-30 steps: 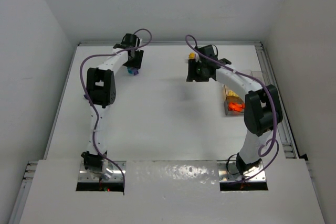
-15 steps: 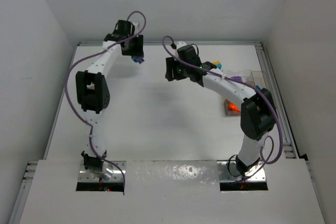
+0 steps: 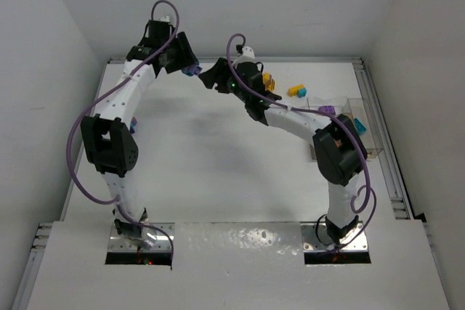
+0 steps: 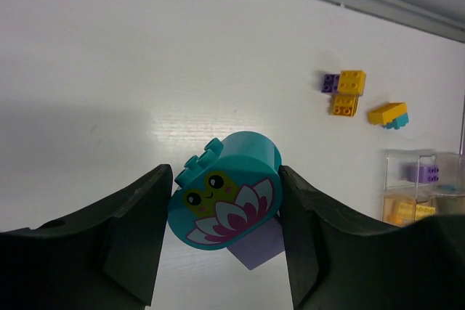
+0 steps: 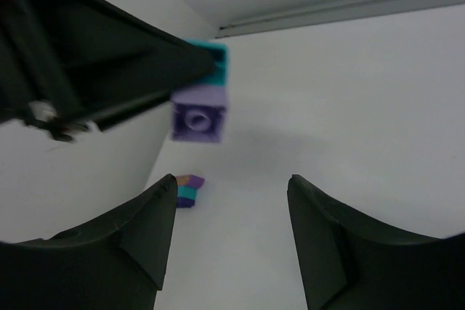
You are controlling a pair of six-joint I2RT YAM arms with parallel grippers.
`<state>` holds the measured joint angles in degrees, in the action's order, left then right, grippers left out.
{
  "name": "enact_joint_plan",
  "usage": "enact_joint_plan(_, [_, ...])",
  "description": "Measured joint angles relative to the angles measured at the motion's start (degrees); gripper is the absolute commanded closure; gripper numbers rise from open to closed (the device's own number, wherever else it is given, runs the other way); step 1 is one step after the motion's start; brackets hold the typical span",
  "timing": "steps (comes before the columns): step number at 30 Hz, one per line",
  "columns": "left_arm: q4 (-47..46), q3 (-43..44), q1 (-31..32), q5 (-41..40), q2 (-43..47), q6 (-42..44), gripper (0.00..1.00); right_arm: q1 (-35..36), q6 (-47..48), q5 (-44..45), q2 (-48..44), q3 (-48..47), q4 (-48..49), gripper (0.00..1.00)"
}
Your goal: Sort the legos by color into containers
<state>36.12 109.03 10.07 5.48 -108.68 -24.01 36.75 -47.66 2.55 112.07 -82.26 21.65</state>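
A white table (image 3: 218,172) sits between plain white walls (image 3: 305,5). A metal rail (image 3: 381,128) runs along its right edge.

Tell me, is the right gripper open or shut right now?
Open. The right gripper shows fingers apart with nothing between them in its wrist view; the teal and purple clump ahead sits in the left gripper.

One left arm (image 3: 127,97), one right arm (image 3: 292,118): white tubular links, black joint housings. One purple cable (image 3: 73,147) looped along each. On left gripper (image 4: 225,181) and right gripper (image 5: 232,183): matte black, broad tapered fingers (image 4: 134,241). Shiny metal base plates (image 3: 139,243).
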Motion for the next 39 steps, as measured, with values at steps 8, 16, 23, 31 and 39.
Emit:
enact_joint_plan(8, [1.2, -0.9, 1.1, 0.1, -2.5, -2.8, 1.00, 1.4, -1.0, 0.1, 1.0, -1.3, 6.5, 0.37])
enact_joint_plan(16, [1.0, -0.9, 1.1, 0.1, -2.5, -3.4, 1.00, 2.0, -2.5, 2.1, 3.3, -3.7, 4.1, 0.38])
enact_joint_plan(23, [1.0, -0.9, 1.1, 0.4, -2.5, -3.4, 1.00, 2.1, -3.6, 5.2, 3.8, -5.2, 0.7, 0.37])
enact_joint_plan(31, [0.9, -1.0, 1.2, 1.7, -2.5, -3.5, 1.00, 2.1, -5.1, 6.0, 8.0, -8.8, -0.3, 0.46])
enact_joint_plan(39, [0.8, -1.0, 1.2, 1.8, -2.5, -3.6, 1.00, 2.1, -5.9, 7.1, 8.8, -9.2, -0.3, 0.82])
